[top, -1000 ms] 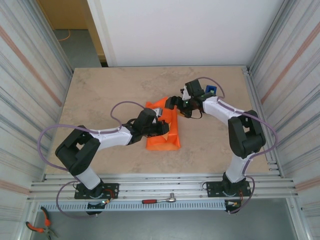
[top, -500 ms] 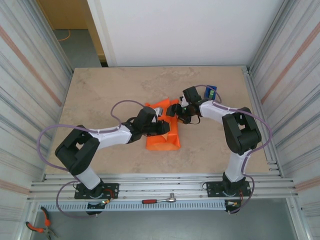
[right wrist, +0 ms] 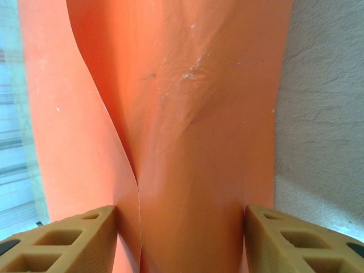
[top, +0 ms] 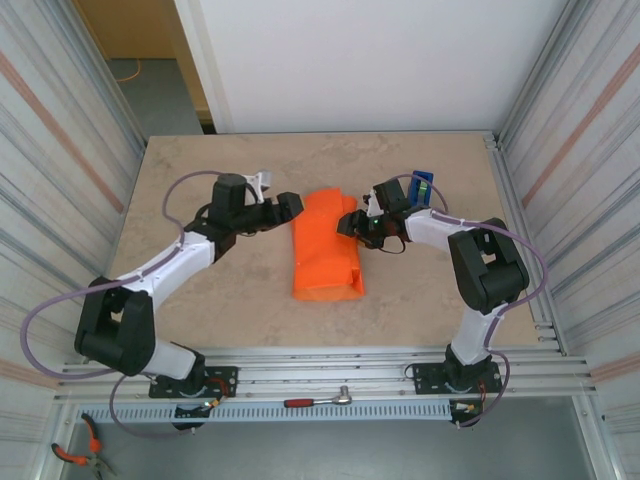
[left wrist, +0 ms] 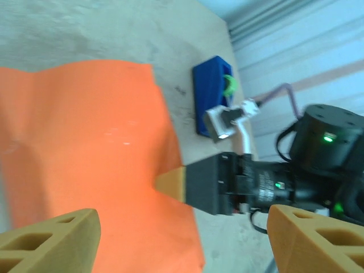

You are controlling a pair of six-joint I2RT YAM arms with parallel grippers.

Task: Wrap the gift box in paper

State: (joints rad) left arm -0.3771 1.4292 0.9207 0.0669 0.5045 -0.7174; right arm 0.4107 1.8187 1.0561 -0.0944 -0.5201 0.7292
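At three o'clock of the paper (top: 322, 250), right gripper (top: 348, 222) straddles it half-open, hold unclear; left gripper (top: 290, 204) gapes empty at ten.

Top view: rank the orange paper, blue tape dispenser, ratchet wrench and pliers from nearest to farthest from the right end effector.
From the right end effector:
1. Orange paper, right at its fingertips, mid-table.
2. Blue tape dispenser, just behind it, toward the far right.
3. Ratchet wrench, on the near rail between the arm bases.
4. Pliers, near-left corner, off the table.
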